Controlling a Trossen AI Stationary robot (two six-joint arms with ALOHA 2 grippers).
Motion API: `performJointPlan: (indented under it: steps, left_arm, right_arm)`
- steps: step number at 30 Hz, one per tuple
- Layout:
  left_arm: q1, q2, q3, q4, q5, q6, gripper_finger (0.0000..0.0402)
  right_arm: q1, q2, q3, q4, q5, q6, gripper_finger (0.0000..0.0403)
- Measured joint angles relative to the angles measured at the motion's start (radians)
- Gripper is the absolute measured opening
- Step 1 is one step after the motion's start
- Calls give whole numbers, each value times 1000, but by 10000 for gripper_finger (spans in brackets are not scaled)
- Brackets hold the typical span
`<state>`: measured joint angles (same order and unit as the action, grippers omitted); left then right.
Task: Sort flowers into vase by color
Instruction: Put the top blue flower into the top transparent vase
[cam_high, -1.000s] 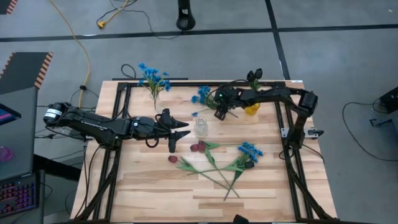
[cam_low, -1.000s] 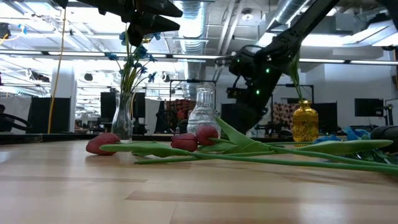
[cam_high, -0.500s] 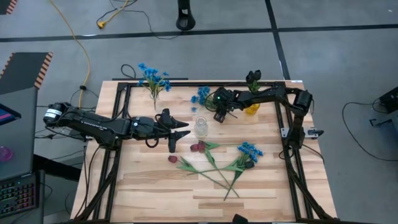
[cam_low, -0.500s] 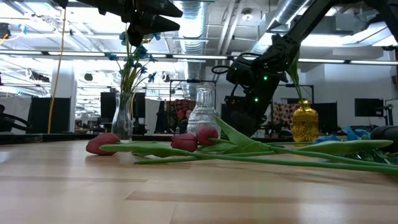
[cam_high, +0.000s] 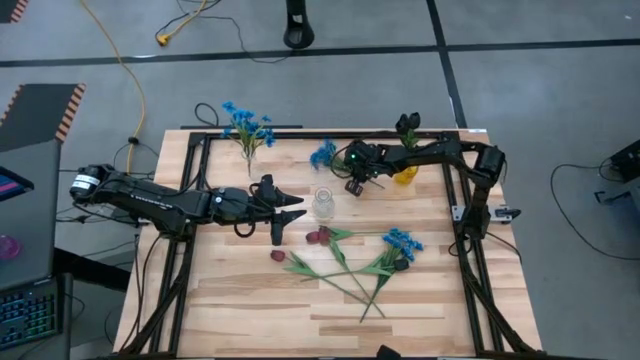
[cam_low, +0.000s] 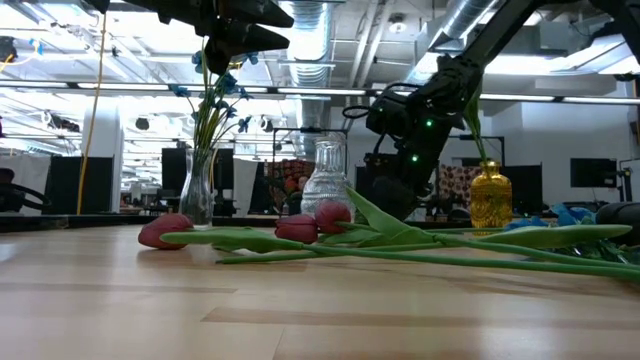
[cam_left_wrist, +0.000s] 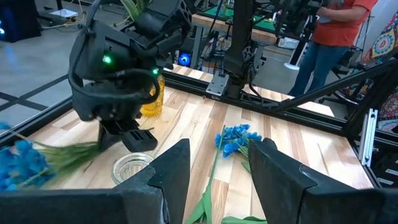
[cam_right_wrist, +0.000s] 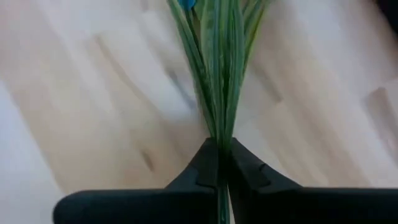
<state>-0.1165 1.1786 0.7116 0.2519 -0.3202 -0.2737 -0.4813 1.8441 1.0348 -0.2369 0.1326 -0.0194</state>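
My right gripper (cam_high: 350, 176) is at the far middle of the table, shut on a blue flower sprig (cam_high: 322, 153) whose blooms point toward the table's left. An empty clear vase (cam_high: 323, 203) stands just nearer. A yellow vase (cam_high: 404, 174) holds dark buds (cam_high: 408, 124). A far-left clear vase (cam_low: 197, 190) holds blue flowers (cam_high: 246, 124). Red rosebuds (cam_high: 318, 237), another blue sprig (cam_high: 402, 240) and a dark bud (cam_high: 400, 265) lie on the table with crossed stems. My left gripper (cam_high: 287, 212) hovers open, left of the empty vase. My right gripper pinches the blue sprig's bundle of green stems and leaves (cam_right_wrist: 219, 138) between its two fingers (cam_right_wrist: 244, 167). The fingers come from above, slanting down, and lie across the stems. The blooms (cam_left_wrist: 18, 163) reach out sideways from the fingers; whether they touch the table, I cannot tell.
A black frame (cam_high: 300, 132) runs along the table's far edge and both sides. Much of the near half of the wooden table (cam_high: 330, 320) is bare. A person in an orange top (cam_left_wrist: 339, 25) stands in the room beyond the table.
My right gripper has shut and taken hold of the blue sprig's stems, while its arm has come down slightly. The left arm has kept still.
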Motion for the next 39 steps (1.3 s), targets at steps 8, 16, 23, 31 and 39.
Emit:
performJointPlan:
  steps: [8,16,23,31,39]
  left_arm:
    - [0,-1,0,7,-5,26,150]
    - [0,-1,0,19,-6,27,150]
    - [0,-2,0,67,-5,53,150]
    - [0,-2,0,132,-5,64,150]
    - [1,-1,0,244,-8,140,150]
  right_arm:
    - [7,-138,0,-39,-3,20,49]
    - [26,-335,0,-40,-3,28,46]
    - [64,-507,1,-35,-4,46,46]
    - [141,-648,1,54,-5,45,47]
    - [255,-659,2,200,-9,7,47]
